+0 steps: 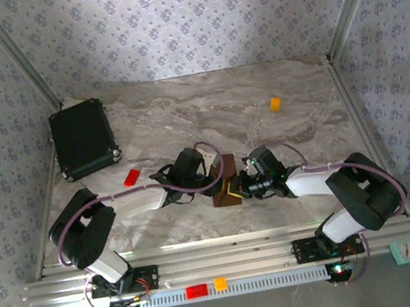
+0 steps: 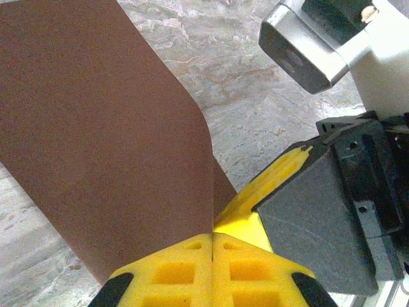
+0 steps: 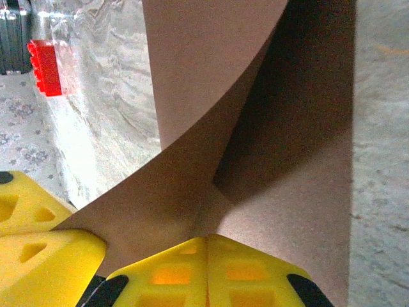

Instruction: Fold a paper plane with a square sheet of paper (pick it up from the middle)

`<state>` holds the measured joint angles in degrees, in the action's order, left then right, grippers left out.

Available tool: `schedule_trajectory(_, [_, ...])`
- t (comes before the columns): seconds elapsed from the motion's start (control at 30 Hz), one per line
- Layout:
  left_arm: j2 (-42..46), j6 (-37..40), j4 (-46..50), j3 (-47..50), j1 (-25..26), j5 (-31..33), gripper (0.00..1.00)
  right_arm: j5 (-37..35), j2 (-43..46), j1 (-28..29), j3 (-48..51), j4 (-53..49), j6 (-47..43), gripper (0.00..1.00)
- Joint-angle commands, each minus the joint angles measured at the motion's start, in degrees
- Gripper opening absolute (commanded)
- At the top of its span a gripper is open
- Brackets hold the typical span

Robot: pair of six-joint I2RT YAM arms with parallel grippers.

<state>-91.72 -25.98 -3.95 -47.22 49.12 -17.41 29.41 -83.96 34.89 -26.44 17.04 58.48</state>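
Left hand [image 2: 212, 235] and right hand [image 3: 208, 238] are clamped on the square sheet of paper [image 2: 108, 128], bowed up over the counter [image 1: 183, 118], so an uneven tug could tear it or skew the fold.

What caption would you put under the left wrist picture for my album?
Left pincer pinching the curling brown paper sheet over the marbled table.

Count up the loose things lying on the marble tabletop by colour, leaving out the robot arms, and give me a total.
brown, the sheet of paper: 1
black, the case: 1
red, the red block: 1
orange, the orange block: 1
total: 4
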Motion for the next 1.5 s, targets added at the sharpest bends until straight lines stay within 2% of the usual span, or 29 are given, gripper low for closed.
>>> schedule_trajectory(0.0, [-0.3, 0.7, -0.4, -1.6, -0.4, -1.4, 0.07, 1.0, 0.2, 1.0, -2.6, -1.3, -1.5, 0.08])
schedule_trajectory(0.13, [-0.4, 0.6, -0.4, -1.8, -0.4, -1.6, 0.08, -0.5, -1.6, 1.0, -2.3, 2.1, 1.2, 0.08])
schedule_trajectory(0.37, [0.6, 0.4, 0.1, -1.8, -0.4, -1.7, 0.15, -1.1, -4.0, 0.3, -0.9, 5.6, 3.7, 0.06])
schedule_trajectory(0.67, [1.6, 0.6, 0.4, -1.4, -0.4, -1.7, 0.20, -1.2, -4.1, -0.2, -0.5, 6.0, 4.1, 0.05])
schedule_trajectory(1.27, [0.6, 0.5, -0.3, -2.0, -0.5, -0.8, 0.03, -0.6, -1.9, -1.1, 1.6, 3.7, 2.8, 0.06])
schedule_trajectory(1.47, [0.5, -1.6, -1.5, -1.6, -0.6, -1.3, 0.02, -2.2, -0.4, -1.3, 1.3, -4.0, -0.5, 0.07])
